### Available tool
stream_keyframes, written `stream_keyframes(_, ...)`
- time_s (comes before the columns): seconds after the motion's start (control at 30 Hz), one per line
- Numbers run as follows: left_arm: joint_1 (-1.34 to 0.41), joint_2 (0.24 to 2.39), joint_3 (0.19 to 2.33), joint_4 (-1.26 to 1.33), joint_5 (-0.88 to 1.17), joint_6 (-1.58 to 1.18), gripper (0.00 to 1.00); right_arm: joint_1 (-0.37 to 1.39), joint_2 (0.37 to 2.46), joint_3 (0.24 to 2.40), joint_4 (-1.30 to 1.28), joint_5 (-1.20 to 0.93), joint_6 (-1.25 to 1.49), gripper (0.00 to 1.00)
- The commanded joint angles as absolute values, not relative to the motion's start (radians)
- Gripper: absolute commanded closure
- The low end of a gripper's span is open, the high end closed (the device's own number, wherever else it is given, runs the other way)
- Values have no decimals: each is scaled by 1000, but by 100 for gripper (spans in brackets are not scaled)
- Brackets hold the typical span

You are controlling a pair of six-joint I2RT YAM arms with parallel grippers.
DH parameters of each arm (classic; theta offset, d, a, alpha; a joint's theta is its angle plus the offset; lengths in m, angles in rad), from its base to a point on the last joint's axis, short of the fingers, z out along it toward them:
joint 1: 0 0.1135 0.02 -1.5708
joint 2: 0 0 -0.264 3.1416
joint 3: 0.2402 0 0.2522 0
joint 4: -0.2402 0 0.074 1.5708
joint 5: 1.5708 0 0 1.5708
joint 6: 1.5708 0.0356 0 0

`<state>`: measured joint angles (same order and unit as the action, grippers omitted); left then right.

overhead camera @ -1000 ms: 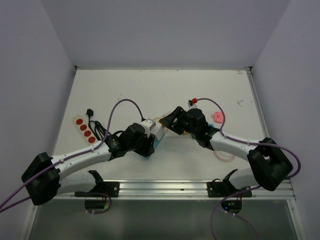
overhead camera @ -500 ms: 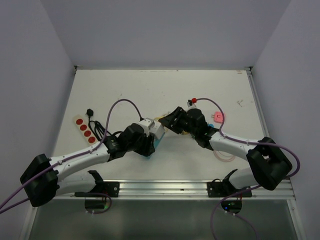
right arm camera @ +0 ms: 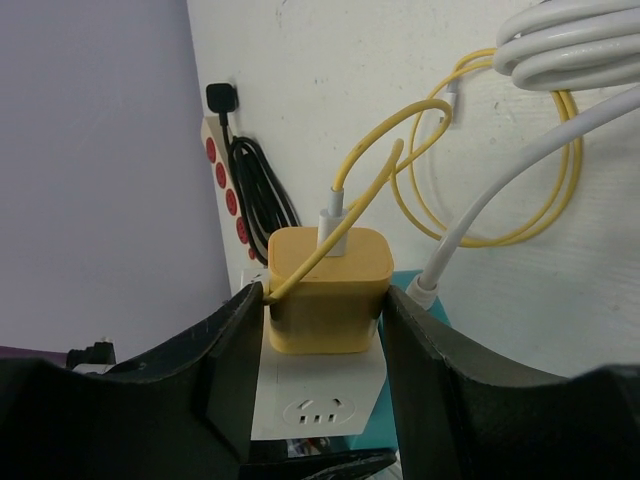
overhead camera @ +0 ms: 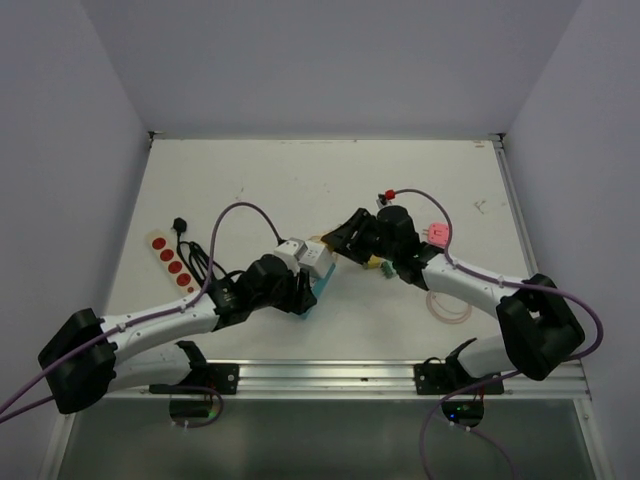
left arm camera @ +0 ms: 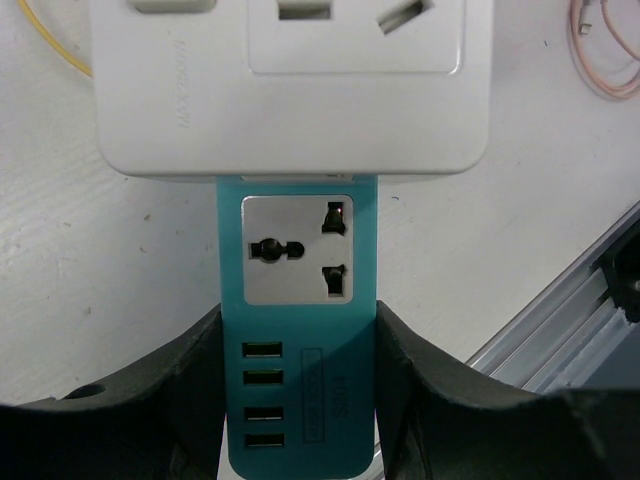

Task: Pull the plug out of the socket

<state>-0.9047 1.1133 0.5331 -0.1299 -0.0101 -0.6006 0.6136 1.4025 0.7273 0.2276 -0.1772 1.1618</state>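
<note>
Plug (right arm camera: 328, 285) sat clamped in your right claw (right arm camera: 322, 312), while the left claw (left arm camera: 298, 340) gripped only the teal strip (left arm camera: 298, 410), so the white adapter (left arm camera: 290, 110) could have come away with it.

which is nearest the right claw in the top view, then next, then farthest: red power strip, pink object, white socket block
1. white socket block, at the right claw, centre
2. pink object, right side
3. red power strip, far left

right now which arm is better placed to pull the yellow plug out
Right. The right pincer grips the yellow plug on both sides. The left pincer is clamped on the teal power strip carrying the white socket block, so it suits bracing.
</note>
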Motion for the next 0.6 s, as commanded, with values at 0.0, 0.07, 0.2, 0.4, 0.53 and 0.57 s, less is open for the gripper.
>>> stream_keyframes(0.0, -945, 1140, 509, -233, 29, -638, 100, 487, 1387, 822, 276, -6, 1101, 100)
stream_keyframes(0.07, -948, 1152, 502, -247, 21, -656, 100, 463, 1385, 837, 267, -6, 1089, 100)
stream_keyframes(0.2, -957, 1155, 465, -244, 25, -684, 100, 405, 1393, 862, 258, -15, 1086, 100)
stream_keyframes(0.4, -965, 1132, 430, -250, 29, -712, 100, 371, 1419, 897, 261, -6, 1078, 100)
stream_keyframes(0.53, -973, 1117, 417, -261, 20, -726, 100, 368, 1439, 908, 276, -3, 1080, 100)
stream_keyframes(0.57, -973, 1114, 417, -262, 15, -727, 100, 368, 1446, 910, 278, -3, 1080, 100)
